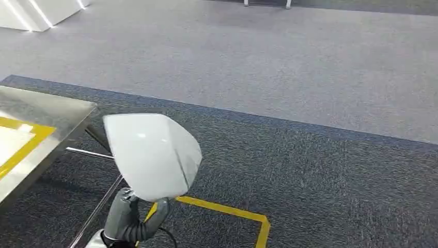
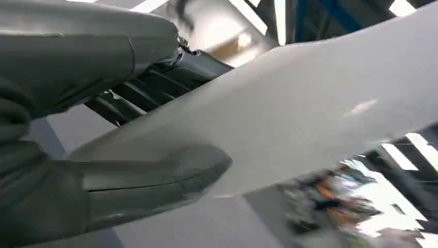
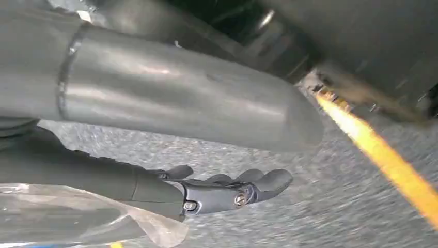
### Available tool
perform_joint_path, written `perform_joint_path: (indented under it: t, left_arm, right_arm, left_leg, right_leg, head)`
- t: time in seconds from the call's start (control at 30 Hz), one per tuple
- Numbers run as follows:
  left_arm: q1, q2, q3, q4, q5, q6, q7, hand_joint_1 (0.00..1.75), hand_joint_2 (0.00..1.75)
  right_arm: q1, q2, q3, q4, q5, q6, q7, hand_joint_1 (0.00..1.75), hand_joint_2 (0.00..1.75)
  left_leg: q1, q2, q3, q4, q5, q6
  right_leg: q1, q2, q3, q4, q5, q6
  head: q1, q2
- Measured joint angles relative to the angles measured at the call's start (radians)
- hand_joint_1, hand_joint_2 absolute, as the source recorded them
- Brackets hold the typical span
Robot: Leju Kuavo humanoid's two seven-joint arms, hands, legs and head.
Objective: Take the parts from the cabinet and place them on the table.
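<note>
While the metal table (image 1: pixel 49 111) lies just to the left, a white curved part (image 1: pixel 152 155) is pinched by the left hand (image 1: pixel 129 217) and raised, probably for carrying there. The right hand (image 3: pixel 206 188) hangs empty, fingers loosely apart.

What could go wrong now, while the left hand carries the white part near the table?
The left hand grips the white part only at its lower edge, so the part may tip or slip out. It also hangs beside the metal table corner and might knock against it.
</note>
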Motion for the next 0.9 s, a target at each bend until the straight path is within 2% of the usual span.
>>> perform_joint_path:
  t: [0.03, 0.07, 0.1, 0.13, 0.2, 0.23, 0.27, 0.3, 0.37, 0.4, 0.43, 0.47, 0.5, 0.53, 0.57, 0.6, 0.63, 0.7, 0.73, 0.77, 0.8, 0.83, 0.87, 0.9]
  left_arm:
    - [0.002, 0.005, -0.005, 0.000, 0.007, 0.006, 0.000, 1.75, 1.75]
    - [-0.001, 0.007, -0.006, 0.001, 0.008, 0.009, 0.000, 1.75, 1.75]
    - [-0.006, 0.007, -0.007, 0.001, 0.008, 0.009, 0.000, 1.75, 1.75]
    - [-0.007, 0.009, -0.006, 0.002, 0.007, 0.010, 0.000, 1.75, 1.75]
    - [-0.008, 0.012, -0.007, 0.002, 0.012, 0.006, -0.006, 1.75, 1.75]
    - [-0.010, 0.009, -0.008, 0.002, 0.025, -0.004, -0.016, 1.75, 1.75]
    - [-0.019, 0.004, -0.008, 0.002, 0.055, -0.016, -0.037, 1.75, 1.75]
    - [-0.027, -0.022, -0.007, 0.003, 0.112, -0.022, -0.054, 1.75, 1.75]
    - [-0.044, -0.080, 0.001, 0.010, 0.204, -0.015, -0.062, 1.75, 1.75]
    - [-0.053, -0.103, 0.007, 0.016, 0.213, -0.007, -0.062, 1.75, 1.75]
    - [-0.062, -0.115, 0.012, 0.016, 0.214, -0.004, -0.063, 1.75, 1.75]
    - [-0.069, -0.129, 0.021, 0.016, 0.214, -0.002, -0.063, 1.75, 1.75]
    - [-0.072, -0.147, 0.027, 0.016, 0.213, -0.001, -0.063, 1.75, 1.75]
    - [-0.074, -0.155, 0.034, 0.012, 0.206, 0.000, -0.064, 1.75, 1.75]
    - [-0.074, -0.161, 0.044, 0.006, 0.199, 0.002, -0.065, 1.75, 1.75]
    - [-0.075, -0.166, 0.049, 0.000, 0.187, 0.007, -0.068, 1.75, 1.75]
    - [-0.072, -0.171, 0.055, -0.008, 0.162, 0.024, -0.072, 1.75, 1.75]
    - [-0.061, -0.176, 0.067, -0.031, 0.098, 0.072, -0.074, 1.75, 1.75]
    - [-0.052, -0.177, 0.073, -0.045, 0.091, 0.091, -0.071, 1.75, 1.75]
    - [-0.041, -0.178, 0.079, -0.059, 0.099, 0.111, -0.070, 1.75, 1.75]
    - [-0.032, -0.178, 0.085, -0.071, 0.112, 0.128, -0.068, 1.75, 1.75]
    - [-0.018, -0.178, 0.091, -0.079, 0.124, 0.141, -0.068, 1.75, 1.75]
    - [-0.001, -0.176, 0.096, -0.085, 0.126, 0.154, -0.068, 1.75, 1.75]
    - [0.017, -0.173, 0.100, -0.091, 0.125, 0.166, -0.068, 1.75, 1.75]
  right_arm:
    - [-0.001, 0.000, 0.000, 0.000, 0.001, 0.001, -0.002, 0.00, 0.00]
    - [0.000, 0.000, 0.000, 0.000, 0.001, 0.001, -0.003, 0.00, 0.00]
    - [0.001, 0.000, 0.000, 0.000, 0.001, 0.004, -0.008, 0.00, 0.00]
    - [-0.002, 0.000, 0.000, 0.000, 0.000, 0.008, -0.015, 0.00, 0.00]
    - [-0.008, 0.000, 0.000, 0.000, -0.005, 0.010, -0.030, 0.00, 0.00]
    - [-0.009, 0.000, 0.000, -0.002, -0.010, 0.006, -0.038, 0.00, 0.00]
    - [-0.009, 0.000, 0.000, -0.002, -0.025, -0.005, -0.048, 0.00, 0.00]
    - [-0.007, 0.003, -0.006, -0.002, -0.045, -0.029, -0.050, 0.00, 0.00]
    - [0.005, 0.027, -0.021, -0.002, -0.056, -0.099, -0.045, 0.00, 0.00]
    - [0.013, 0.043, -0.023, -0.001, -0.050, -0.133, -0.043, 0.00, 0.00]
    - [0.016, 0.049, -0.024, -0.001, -0.047, -0.148, -0.043, 0.00, 0.00]
    - [0.018, 0.063, -0.024, -0.001, -0.042, -0.154, -0.044, 0.00, 0.00]
    - [0.020, 0.068, -0.025, 0.000, -0.037, -0.154, -0.048, 0.00, 0.00]
    - [0.020, 0.076, -0.025, 0.000, -0.035, -0.151, -0.050, 0.00, 0.00]
    - [0.022, 0.077, -0.026, 0.001, -0.039, -0.142, -0.051, 0.00, 0.00]
    - [0.022, 0.082, -0.028, 0.002, -0.045, -0.133, -0.051, 0.00, 0.00]
    - [0.020, 0.087, -0.030, 0.003, -0.051, -0.124, -0.046, 0.00, 0.00]
    - [0.020, 0.092, -0.032, 0.003, -0.049, -0.115, -0.025, 0.00, 0.00]
    - [0.023, 0.095, -0.034, 0.003, -0.042, -0.113, -0.017, 0.00, 0.00]
    - [0.023, 0.095, -0.034, 0.003, -0.034, -0.113, -0.013, 0.00, 0.00]
    - [0.023, 0.101, -0.034, 0.003, -0.024, -0.111, -0.010, 0.00, 0.00]
    - [0.024, 0.103, -0.034, 0.003, -0.012, -0.107, -0.003, 0.00, 0.00]
    - [0.027, 0.106, -0.034, 0.003, 0.001, -0.104, 0.004, 0.00, 0.00]
    - [0.030, 0.106, -0.032, 0.003, 0.011, -0.102, 0.008, 0.00, 0.00]
  left_leg:
    - [-0.002, 0.028, 0.045, -0.089, 0.038, 0.005]
    - [-0.017, 0.076, 0.060, -0.114, 0.015, 0.008]
    - [-0.018, 0.071, 0.061, -0.130, 0.014, 0.018]
    - [-0.020, 0.062, 0.055, -0.127, 0.014, 0.020]
    - [-0.019, 0.037, 0.055, -0.131, 0.013, 0.031]
    - [-0.010, 0.027, 0.062, -0.139, 0.019, 0.040]
    - [-0.009, 0.018, 0.062, -0.140, 0.019, 0.044]
    - [-0.009, 0.007, 0.060, -0.140, 0.019, 0.051]
    - [-0.010, -0.019, 0.061, -0.139, 0.017, 0.057]
    - [-0.011, -0.035, 0.062, -0.139, 0.017, 0.057]
    - [-0.011, -0.051, 0.064, -0.139, 0.017, 0.056]
    - [-0.010, -0.066, 0.067, -0.138, 0.016, 0.057]
    - [-0.010, -0.082, 0.070, -0.137, 0.014, 0.054]
    - [-0.009, -0.093, 0.072, -0.137, 0.012, 0.051]
    - [-0.009, -0.100, 0.071, -0.136, 0.010, 0.048]
    - [-0.014, -0.112, 0.064, -0.126, 0.008, 0.043]
    - [-0.010, -0.117, 0.059, -0.130, 0.011, 0.037]
    - [-0.006, -0.139, 0.058, -0.134, 0.014, 0.027]
    - [-0.007, -0.144, 0.058, -0.128, 0.007, 0.022]
    - [-0.012, -0.096, 0.052, -0.107, -0.009, 0.016]
    - [-0.011, -0.057, 0.027, -0.051, -0.044, 0.010]
    - [-0.008, -0.036, -0.010, 0.026, -0.081, 0.005]
    - [-0.006, -0.026, -0.047, 0.105, -0.114, 0.001]
    - [-0.004, -0.021, -0.074, 0.160, -0.128, -0.002]
  right_leg:
    - [0.000, -0.010, 0.007, 0.000, -0.005, 0.003]
    - [0.005, -0.020, 0.009, -0.001, -0.009, 0.011]
    - [0.009, -0.028, 0.006, 0.002, -0.013, 0.018]
    - [0.010, -0.042, 0.010, 0.001, -0.014, 0.021]
    - [0.010, -0.066, 0.021, -0.005, -0.018, 0.032]
    - [0.004, -0.042, 0.011, 0.000, -0.029, 0.040]
    - [0.002, 0.023, 0.000, 0.036, -0.051, 0.042]
    - [0.002, 0.052, -0.034, 0.103, -0.084, 0.043]
    - [0.003, 0.069, -0.127, 0.273, -0.145, 0.045]
    - [0.004, 0.071, -0.158, 0.315, -0.145, 0.045]
    - [0.004, 0.071, -0.165, 0.306, -0.120, 0.044]
    - [0.004, 0.072, -0.151, 0.255, -0.074, 0.042]
    - [0.002, 0.079, -0.119, 0.171, -0.017, 0.040]
    - [0.000, 0.102, -0.085, 0.085, 0.031, 0.037]
    - [-0.004, 0.156, -0.068, 0.040, 0.035, 0.036]
    - [-0.009, 0.160, -0.044, 0.009, 0.027, 0.035]
    - [-0.003, 0.152, -0.047, 0.014, 0.025, 0.031]
    - [0.000, 0.134, -0.042, 0.013, 0.024, 0.023]
    - [-0.011, 0.117, -0.037, 0.004, 0.027, 0.017]
    - [-0.009, 0.107, -0.032, 0.001, 0.026, 0.012]
    - [-0.008, 0.094, -0.028, 0.000, 0.022, 0.006]
    - [-0.005, 0.079, -0.024, 0.000, 0.019, 0.001]
    - [-0.004, 0.062, -0.021, 0.000, 0.015, -0.001]
    - [-0.004, 0.045, -0.017, 0.001, 0.011, -0.001]
  head:
    - [-0.001, 0.000]
    - [0.001, 0.000]
    - [-0.002, 0.000]
    - [0.004, 0.000]
    - [0.003, 0.000]
    - [0.003, 0.000]
    - [0.007, 0.000]
    - [0.011, 0.000]
    - [0.013, 0.000]
    - [0.014, 0.000]
    - [0.013, 0.000]
    - [0.014, 0.000]
    - [0.014, 0.000]
    - [0.014, 0.000]
    - [0.014, 0.000]
    - [0.013, 0.000]
    - [0.012, 0.000]
    - [0.013, 0.000]
    - [0.015, 0.000]
    - [0.009, 0.000]
    - [-0.002, 0.000]
    - [0.000, 0.000]
    - [-0.001, 0.000]
    - [-0.001, 0.000]
